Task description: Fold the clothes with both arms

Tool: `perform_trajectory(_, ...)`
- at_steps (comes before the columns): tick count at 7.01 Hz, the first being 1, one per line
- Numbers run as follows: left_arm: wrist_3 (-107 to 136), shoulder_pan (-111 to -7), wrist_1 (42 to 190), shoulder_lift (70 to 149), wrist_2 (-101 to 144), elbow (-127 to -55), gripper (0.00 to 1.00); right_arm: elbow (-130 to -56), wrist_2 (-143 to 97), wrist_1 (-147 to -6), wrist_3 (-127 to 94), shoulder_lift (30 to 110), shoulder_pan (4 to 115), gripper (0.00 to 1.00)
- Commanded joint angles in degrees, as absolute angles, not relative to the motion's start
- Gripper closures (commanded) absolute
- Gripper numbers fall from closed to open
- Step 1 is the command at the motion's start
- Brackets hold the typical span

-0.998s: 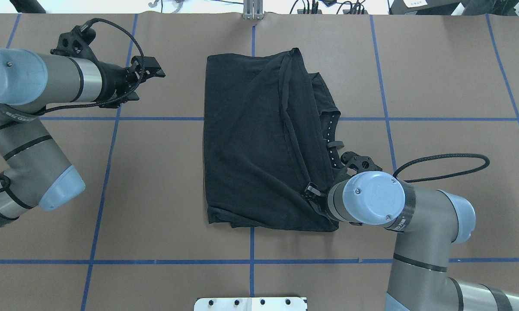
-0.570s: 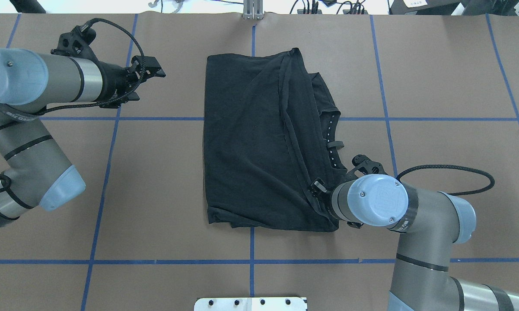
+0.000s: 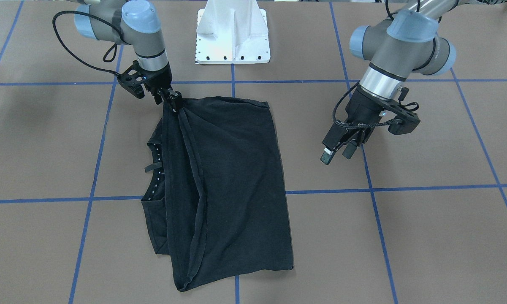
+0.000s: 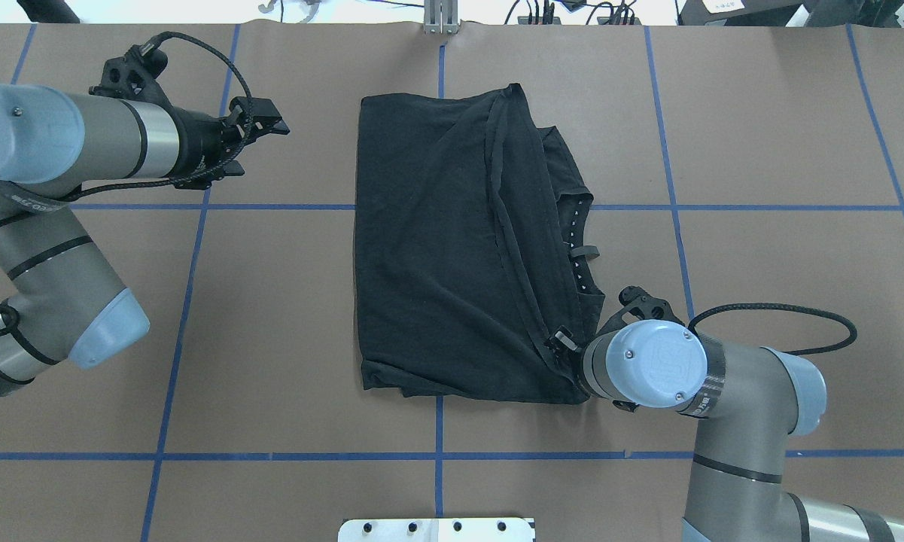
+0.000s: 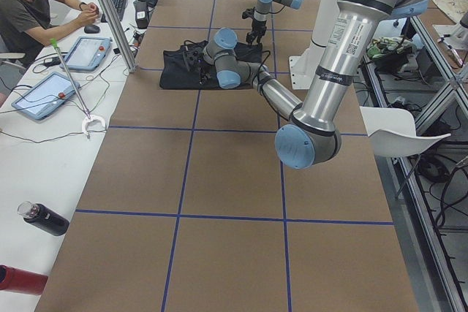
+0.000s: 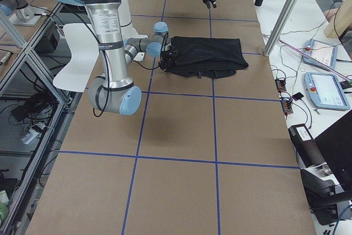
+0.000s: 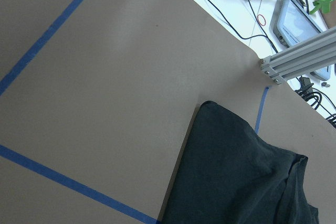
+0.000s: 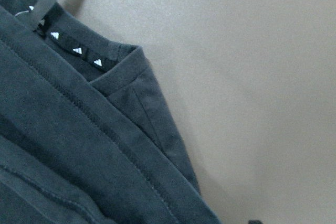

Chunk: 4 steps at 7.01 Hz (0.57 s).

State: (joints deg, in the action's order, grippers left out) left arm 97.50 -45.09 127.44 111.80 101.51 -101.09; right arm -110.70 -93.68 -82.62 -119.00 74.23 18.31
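The black T-shirt lies folded in the middle of the table, with its collar tape of white triangles showing at its right edge. My right gripper is at the shirt's near right corner, open just above the shirt. My left gripper hangs open and holds nothing, above bare table to the left of the shirt. In the overhead view the left gripper is level with the shirt's far edge.
The white mounting base stands at the table's near edge. An aluminium post sits at the far edge. Blue tape lines cross the brown table. A person sits at a side desk with tablets.
My right gripper has moved a little toward the near right. The left arm has not moved.
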Motion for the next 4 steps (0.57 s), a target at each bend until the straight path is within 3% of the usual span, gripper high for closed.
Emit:
perform_trajectory(1,97.73,-45.17,127.44,111.80,101.51,-101.16,0.00,-110.39,-93.69,-82.62,-119.00,74.09,17.84,0.21)
perform_trajectory(4,97.82,-45.18,127.44,111.71,101.51,-101.16,0.00,-109.34,-93.60,-82.62,-118.57,73.56,17.75,0.23)
